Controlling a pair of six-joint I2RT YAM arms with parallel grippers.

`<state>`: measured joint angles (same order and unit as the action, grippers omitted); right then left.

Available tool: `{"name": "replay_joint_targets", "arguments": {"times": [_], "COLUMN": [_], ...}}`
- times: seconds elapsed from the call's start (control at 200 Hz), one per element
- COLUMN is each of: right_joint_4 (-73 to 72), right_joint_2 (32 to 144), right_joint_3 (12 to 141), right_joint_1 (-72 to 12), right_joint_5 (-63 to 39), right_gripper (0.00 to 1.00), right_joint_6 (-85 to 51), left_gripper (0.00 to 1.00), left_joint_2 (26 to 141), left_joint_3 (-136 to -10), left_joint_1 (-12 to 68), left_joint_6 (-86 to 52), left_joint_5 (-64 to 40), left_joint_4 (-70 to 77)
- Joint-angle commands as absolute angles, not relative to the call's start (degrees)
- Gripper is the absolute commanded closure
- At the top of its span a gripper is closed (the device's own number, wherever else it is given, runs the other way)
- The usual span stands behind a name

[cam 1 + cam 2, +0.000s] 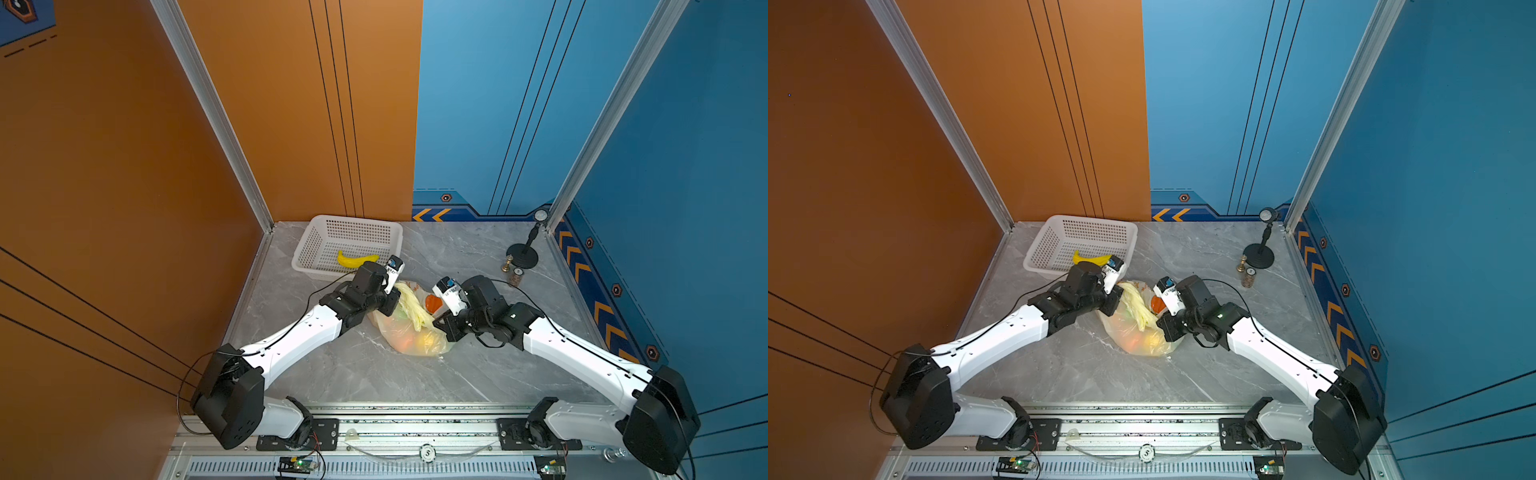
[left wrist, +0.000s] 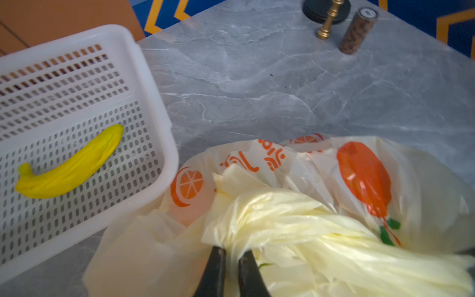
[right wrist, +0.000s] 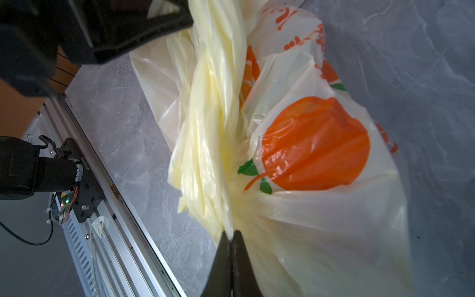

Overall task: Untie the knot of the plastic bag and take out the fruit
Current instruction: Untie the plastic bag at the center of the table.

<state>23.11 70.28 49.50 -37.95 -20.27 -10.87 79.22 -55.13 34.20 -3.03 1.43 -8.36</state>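
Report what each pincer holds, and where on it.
Left pincer grips the knot by its twisted yellow bunch; right pincer pinches the plastic bag at its gathered neck.

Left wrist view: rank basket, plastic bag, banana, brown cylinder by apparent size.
1. basket and plastic bag: both large and cropped by the frame, so not ranked against each other.
2. banana.
3. brown cylinder, smallest, though it is farther from the camera.

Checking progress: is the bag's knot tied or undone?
Tied, apparently: the knot is one twisted bunch pinched by the left gripper, and the plastic bag is gathered shut.
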Motion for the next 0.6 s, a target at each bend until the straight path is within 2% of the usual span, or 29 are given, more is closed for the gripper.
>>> {"name": "replay_joint_targets", "arguments": {"times": [0.0,0.115,0.3,0.411,0.481,0.596], "right_joint_4": [26.47,27.02,29.22,32.03,31.98,29.87], "right_joint_2": [68.04,67.32,69.95,71.72,71.14,68.56], "right_joint_3": [46.61,44.56,45.68,48.19,49.43,50.78], "right_joint_1": [-37.79,-39.77,-46.46,-46.72,-46.66,-45.68], "right_joint_5": [-22.77,-27.45,-28.91,-28.23,-26.80,-24.17], "right_gripper": [1.00,1.00,0.99,0.94,0.87,0.82], "right_joint_6": [-9.38,-7.84,-3.98,-3.52,-3.90,-6.00], "left_gripper": [0.89,0.88,0.86,0.83,0.77,0.63], "left_joint_2": [76.50,75.58,74.14,73.38,72.61,69.86], "left_joint_3": [-55.30,-55.03,-53.75,-53.02,-52.93,-52.02], "left_joint_1": [30.53,28.47,24.94,23.04,23.02,23.71], "left_joint_6": [-11.86,-15.80,-22.15,-25.31,-25.79,-26.84], "left_joint_5": [4.50,2.55,1.01,-1.15,-2.04,-2.27], "left_joint_4": [-6.21,-5.80,-4.94,-4.38,-4.77,-6.09]}}
